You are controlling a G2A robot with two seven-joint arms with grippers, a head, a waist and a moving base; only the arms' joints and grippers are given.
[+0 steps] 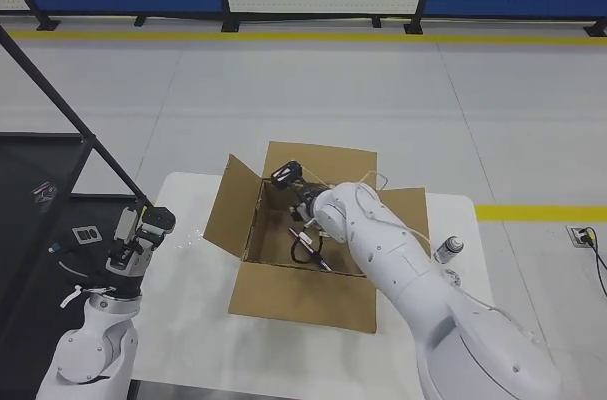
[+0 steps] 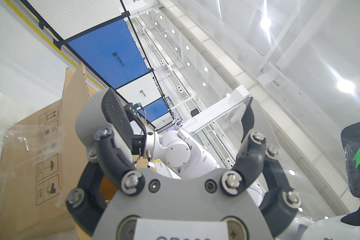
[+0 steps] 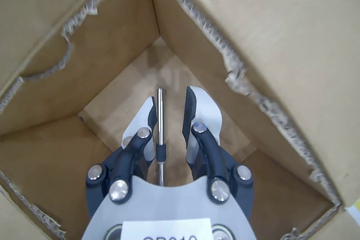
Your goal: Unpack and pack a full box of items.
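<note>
Steel rod (image 3: 159, 111) sits between parted fingers of right gripper (image 3: 171, 96), deep in cardboard box (image 3: 253, 13); off-centre squeeze may flick it away.

The box (image 1: 303, 290) stands mid-bench (image 1: 193, 300). The right claw (image 3: 171, 97) sits inside the box, with a rod (image 3: 159, 111) between its parted fingers. The left claw (image 2: 181, 100) is left of the box. A can (image 1: 448, 248) stands on the bench to the right of the box.

The cardboard box (image 1: 303, 290) is plain brown, with black handling symbols printed on one side; the desk (image 1: 188, 300) is white. The metal rod (image 3: 159, 111) gleams silver with a black band. The left gripper (image 2: 180, 109) has black dotted pads (image 2: 116, 117) on pale grey fingers (image 2: 87, 117).
</note>
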